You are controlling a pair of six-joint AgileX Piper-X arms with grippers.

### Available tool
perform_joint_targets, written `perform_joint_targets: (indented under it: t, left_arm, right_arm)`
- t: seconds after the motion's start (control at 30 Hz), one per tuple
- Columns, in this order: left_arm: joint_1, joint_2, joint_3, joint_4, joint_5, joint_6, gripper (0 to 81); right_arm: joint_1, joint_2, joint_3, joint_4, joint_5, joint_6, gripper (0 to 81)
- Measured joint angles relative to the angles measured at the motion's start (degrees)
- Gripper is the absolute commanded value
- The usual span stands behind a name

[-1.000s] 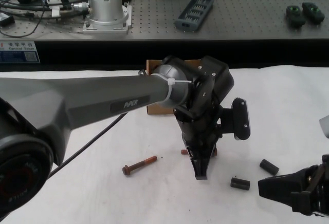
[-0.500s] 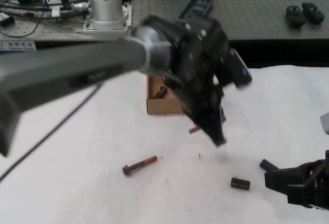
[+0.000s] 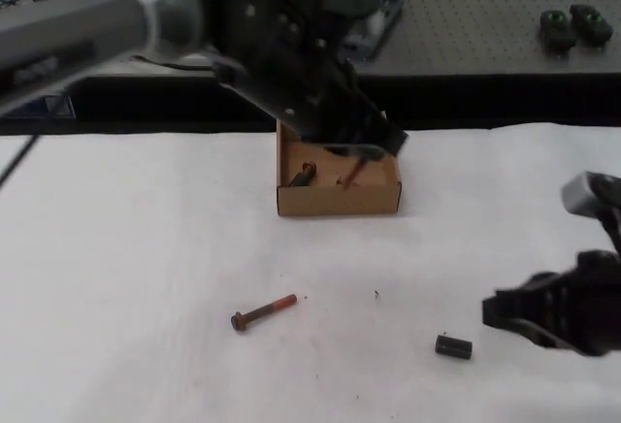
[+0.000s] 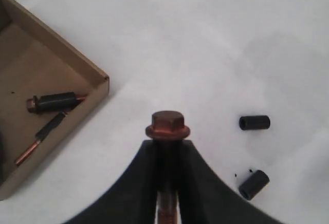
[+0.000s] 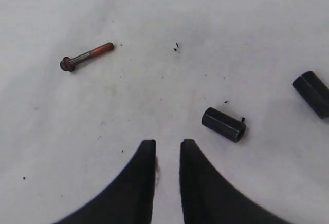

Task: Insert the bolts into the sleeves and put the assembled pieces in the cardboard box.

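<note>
My left gripper [image 3: 376, 148] hangs over the cardboard box [image 3: 340, 200], shut on a rusty bolt [image 3: 350, 170]. In the left wrist view the bolt's hex head [image 4: 167, 126] sticks out past the fingertips of that gripper [image 4: 167, 146]. The box [image 4: 61, 45] holds an assembled bolt and sleeve [image 4: 54, 102]. A loose bolt [image 3: 264, 311] lies on the white cloth, and a black sleeve [image 3: 453, 347] lies to its right. My right gripper [image 3: 503, 311] hovers low at the right, narrowly open with nothing between its fingers [image 5: 167, 153]. Below it lie the bolt [image 5: 87, 56] and two sleeves [image 5: 223, 124] [image 5: 312, 93].
A white cloth [image 3: 146, 248] covers the bench front. Behind it runs a perforated metal table with a dark ribbed holder [image 3: 374, 11], two green-and-black parts [image 3: 574, 25] and cables at the far left. A second thin piece [image 4: 43, 135] lies in the box.
My left arm has risen from the middle of the cloth and swung back over the box, carrying the bolt. The right gripper has moved a little, now covering one sleeve in the high view.
</note>
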Motion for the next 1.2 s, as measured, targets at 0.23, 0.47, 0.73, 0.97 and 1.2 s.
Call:
perform_joint_targets:
  t: [0.23, 0.47, 0.73, 0.97, 1.2]
  left_arm:
    - [1.7, -8.1, 10.4, -10.6, 0.8, -5.6, 0.6]
    - [2.2, -19.9, 26.5, -27.8, 0.9, -16.0, 0.6]
    - [2.2, -25.9, 44.8, -54.0, 0.9, -31.4, 0.6]
    - [2.2, -25.9, 50.8, -62.7, 0.8, -36.6, 0.6]
    - [0.9, -25.9, 50.9, -68.2, -1.7, -38.4, 0.6]
  right_arm:
    - [0.0, 12.5, -7.7, 3.1, 3.6, -4.7, 14.2]
    - [0.0, 18.4, -14.0, 11.1, 12.1, -14.1, 23.5]
    - [-1.7, 23.6, -18.6, 14.1, 18.0, -19.5, 24.2]
    - [-3.9, 28.9, -22.3, 17.8, 20.8, -24.4, 24.2]
    - [-4.0, 32.4, -24.5, 20.2, 21.1, -28.0, 24.2]
